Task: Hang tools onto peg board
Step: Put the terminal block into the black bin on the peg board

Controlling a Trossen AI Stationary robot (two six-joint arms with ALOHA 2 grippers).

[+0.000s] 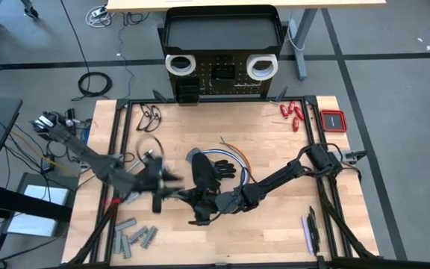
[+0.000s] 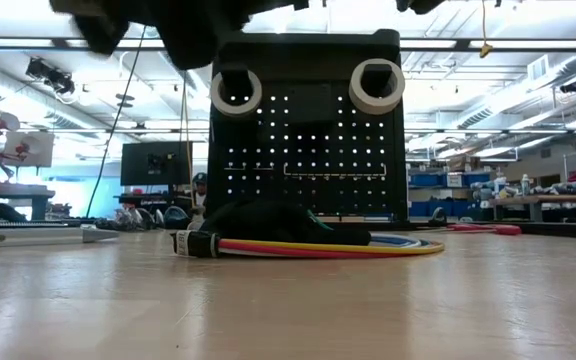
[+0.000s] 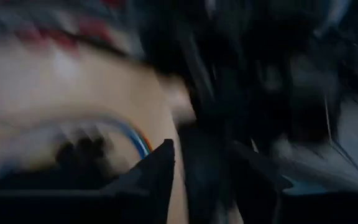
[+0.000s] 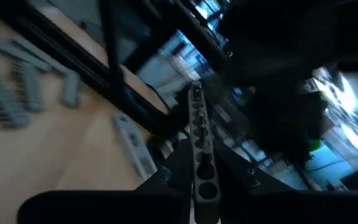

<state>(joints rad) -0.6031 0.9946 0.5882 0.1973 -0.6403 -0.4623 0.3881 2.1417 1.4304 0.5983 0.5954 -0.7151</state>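
South of black perforated peg board [image 1: 222,75], right gripper [image 4: 199,186] clamping grey holed flat bar [image 4: 199,143], presumably for hanging; left gripper [image 1: 172,178] alongside, jaw state unclear.

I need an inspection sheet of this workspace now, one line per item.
Surface: wooden table, black frame rails.
Job's things: peg board carries two tape rolls; red tools and grey pieces lie on the table.
Clutter: black glove; red case.
Grippers: right gripper shut on holed bar; left gripper mid-table, blurred.
Cables: coloured loop on table; cords on floor.
Surroundings: workshop benches.
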